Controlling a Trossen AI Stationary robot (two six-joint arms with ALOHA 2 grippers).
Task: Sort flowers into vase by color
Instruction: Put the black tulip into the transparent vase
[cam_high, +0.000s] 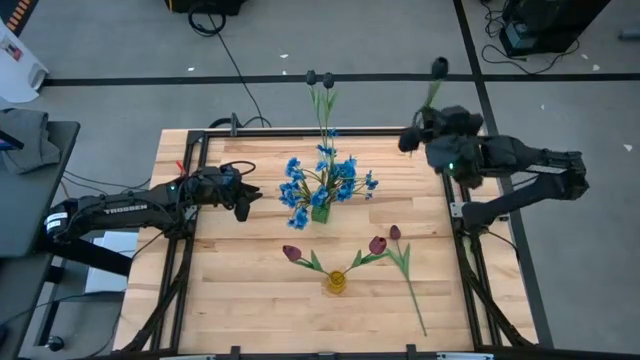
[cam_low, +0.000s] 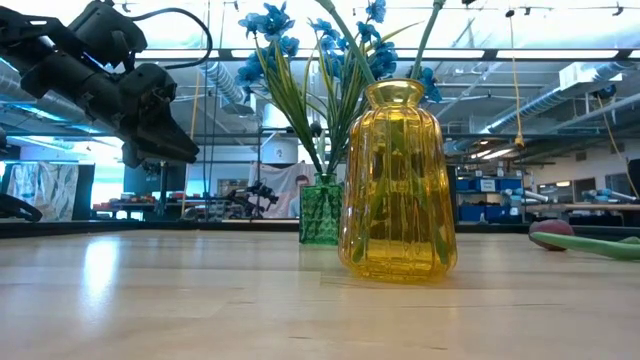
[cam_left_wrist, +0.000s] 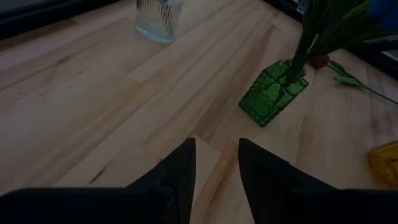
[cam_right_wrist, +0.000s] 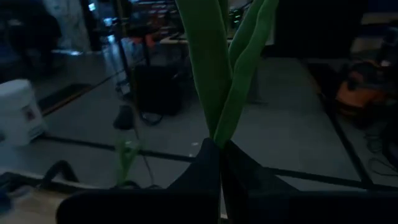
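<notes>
The right gripper (cam_high: 410, 140), raised at the table's far right corner, is clenched on a dark-headed stem (cam_high: 437, 75) with smooth green leaves; the left gripper (cam_high: 243, 207), its arm lettered TROSSEN, hangs released beside the ribbed green vase (cam_high: 320, 212) of blue flowers (cam_high: 322, 180). Two red tulips (cam_high: 377, 244) stand in the faceted yellow vase (cam_high: 336, 283), a third (cam_high: 396, 234) lies on the wood, and a clear ribbed vase (cam_left_wrist: 159, 20) is cut off.

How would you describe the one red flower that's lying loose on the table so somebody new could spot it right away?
Start at the wooden table and find the yellow vase near its front edge, which holds two red tulips. Just to its right, toward the right arm's side, the loose red tulip lies flat on the wood, its long green stem running toward the front edge. It is the only flower lying on the table.
</notes>
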